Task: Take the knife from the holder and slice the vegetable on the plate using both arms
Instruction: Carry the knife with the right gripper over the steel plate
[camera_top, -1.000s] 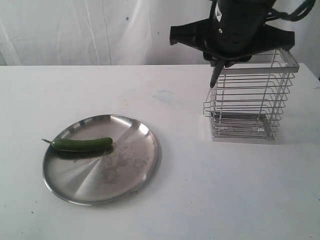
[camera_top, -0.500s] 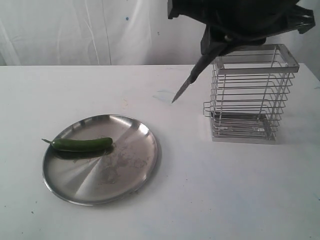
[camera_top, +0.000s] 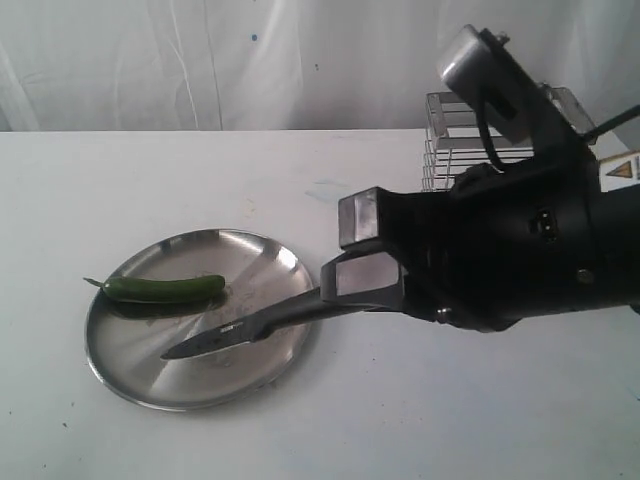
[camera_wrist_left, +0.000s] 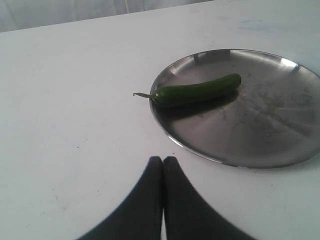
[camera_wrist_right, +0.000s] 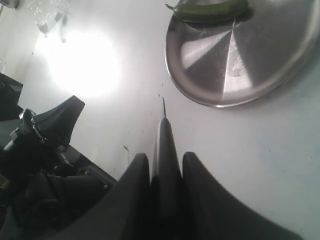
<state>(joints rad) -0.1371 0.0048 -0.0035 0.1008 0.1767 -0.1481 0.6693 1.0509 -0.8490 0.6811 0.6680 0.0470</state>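
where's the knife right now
Exterior view: the knife is clamped in the right gripper, centre-right, blade pointing left across the front of the plate, apart from the vegetable.

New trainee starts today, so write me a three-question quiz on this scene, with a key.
1. True or false: the vegetable lies whole on the plate.
2. The knife is: A, lying flat on the plate; B, held by the right gripper; C, stuck in the vegetable.
3. Fill in: the left gripper has its jaws ____.

Key: 1 true; 2 B; 3 shut.
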